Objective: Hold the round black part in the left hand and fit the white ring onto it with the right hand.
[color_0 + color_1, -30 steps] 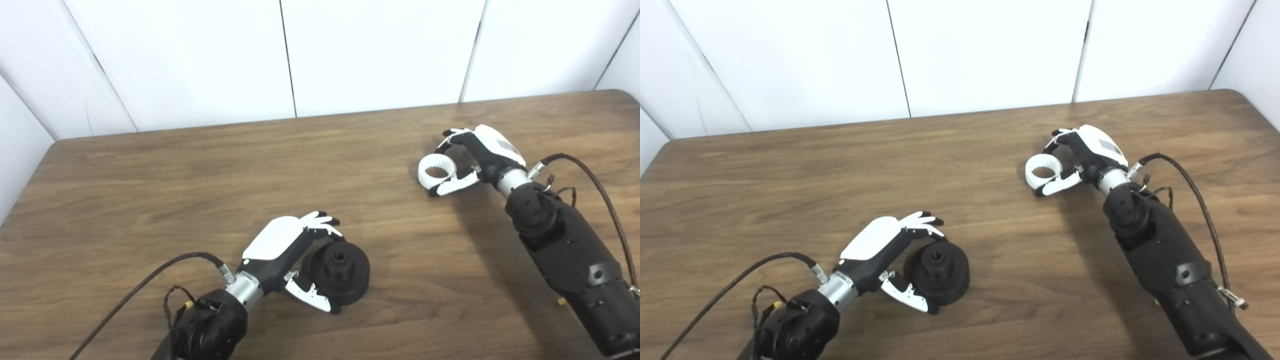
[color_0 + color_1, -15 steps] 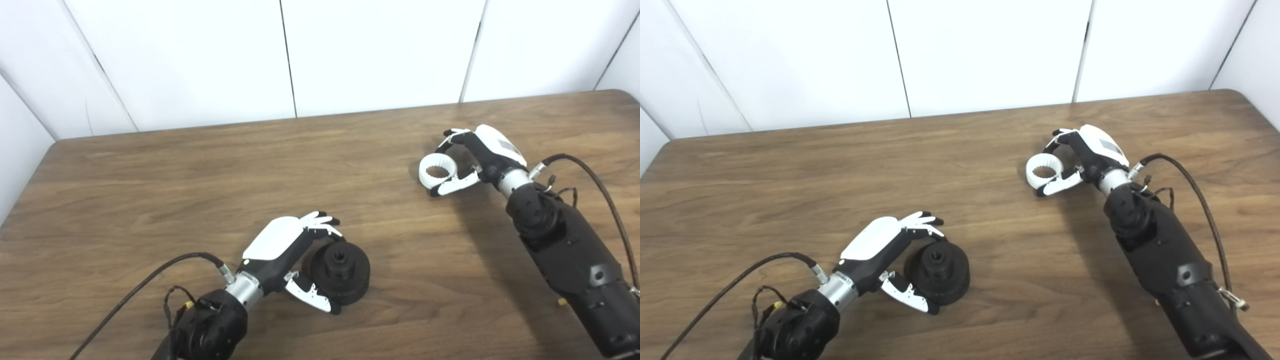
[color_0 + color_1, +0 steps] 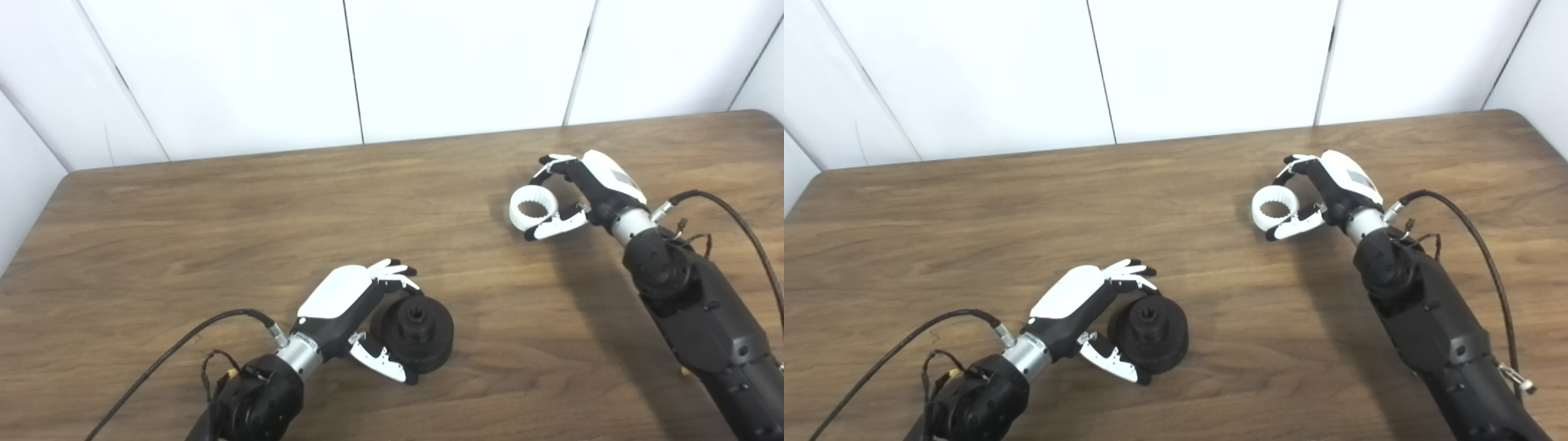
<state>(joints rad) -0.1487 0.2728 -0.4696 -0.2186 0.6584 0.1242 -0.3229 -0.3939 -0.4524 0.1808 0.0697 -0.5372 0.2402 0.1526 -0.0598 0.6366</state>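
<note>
White ring (image 3: pixel 533 209), toothed on its inner wall, sits pinched in the right hand (image 3: pixel 591 190), thumb below and fingers (image 3: pixel 551 164) curled over the far side, out on the right half of the wooden table (image 3: pixel 184 214). It looks raised just off the surface, though that's hard to call. Well apart from it, near the front edge, the round black part (image 3: pixel 418 334) rests flat on the table with its hub facing up. The left hand (image 3: pixel 352 312) wraps it from the left, fingers over the top rim, thumb at the near side, touching it.
</note>
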